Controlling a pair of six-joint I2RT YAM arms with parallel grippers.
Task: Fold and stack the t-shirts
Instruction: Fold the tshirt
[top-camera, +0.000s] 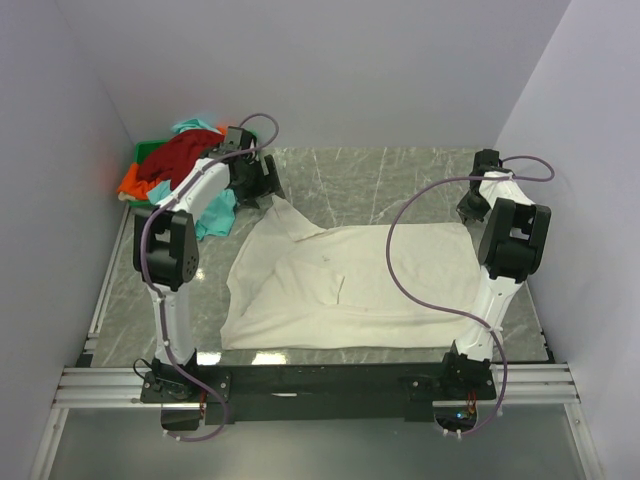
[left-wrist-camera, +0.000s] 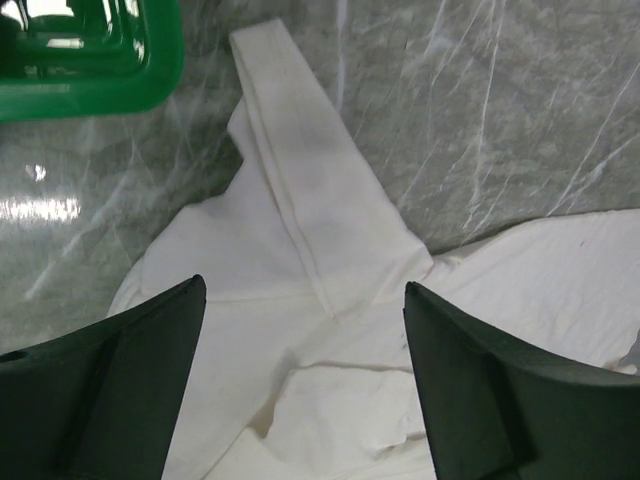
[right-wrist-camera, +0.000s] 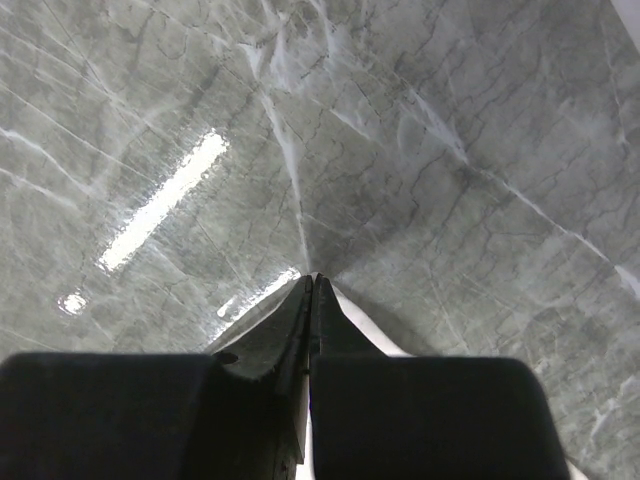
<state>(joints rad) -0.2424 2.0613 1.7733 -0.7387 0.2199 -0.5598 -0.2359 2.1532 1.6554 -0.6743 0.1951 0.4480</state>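
Cream-white cloth t-shirt (top-camera: 350, 285) lies spread for folding beneath the released left gripper (left-wrist-camera: 303, 290); the right gripper (right-wrist-camera: 311, 282) is clenched at its corner (whether on cloth, unclear).

Beyond and left of the left gripper (left-wrist-camera: 303, 288), the green bin (left-wrist-camera: 90, 90) is running off the picture's edge. The closed fingers of the right gripper (right-wrist-camera: 311, 285) are covering most of the cream-white t-shirt (right-wrist-camera: 372, 338) beneath, so any pinch is staying unclear.
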